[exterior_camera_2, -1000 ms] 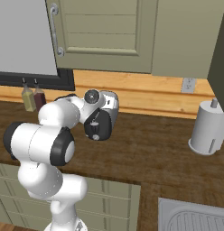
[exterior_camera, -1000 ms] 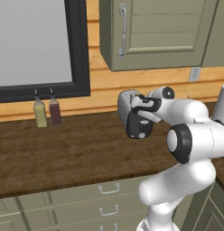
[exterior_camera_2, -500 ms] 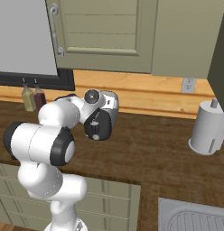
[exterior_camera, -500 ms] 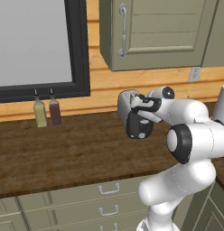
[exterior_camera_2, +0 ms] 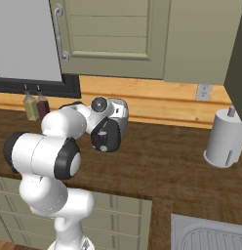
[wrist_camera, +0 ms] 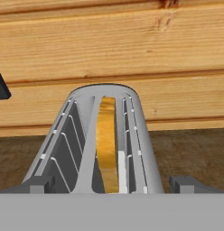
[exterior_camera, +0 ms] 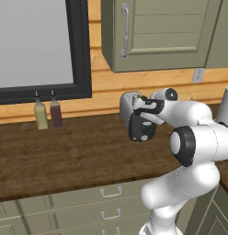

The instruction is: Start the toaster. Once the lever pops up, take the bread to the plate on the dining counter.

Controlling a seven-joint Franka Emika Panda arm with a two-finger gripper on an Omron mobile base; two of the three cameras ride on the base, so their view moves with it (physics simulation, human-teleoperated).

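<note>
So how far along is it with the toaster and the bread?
Early. Nothing looks finished: the bread stands in a slot of the toaster on the wood worktop. In hand: the open end effector is at the toaster's near end, its fingertips either side and gripping nothing. Whether the lever is down, I can't tell. Left: carrying the bread to the plate.

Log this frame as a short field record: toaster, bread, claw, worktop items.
toaster: on the wood worktop by the wall, black end panel facing the room
bread: standing on edge in one toaster slot
claw: open, above the toaster, a fingertip on either side
bottles: two, under the dark frame
paper roll: upright, off to the right
</note>
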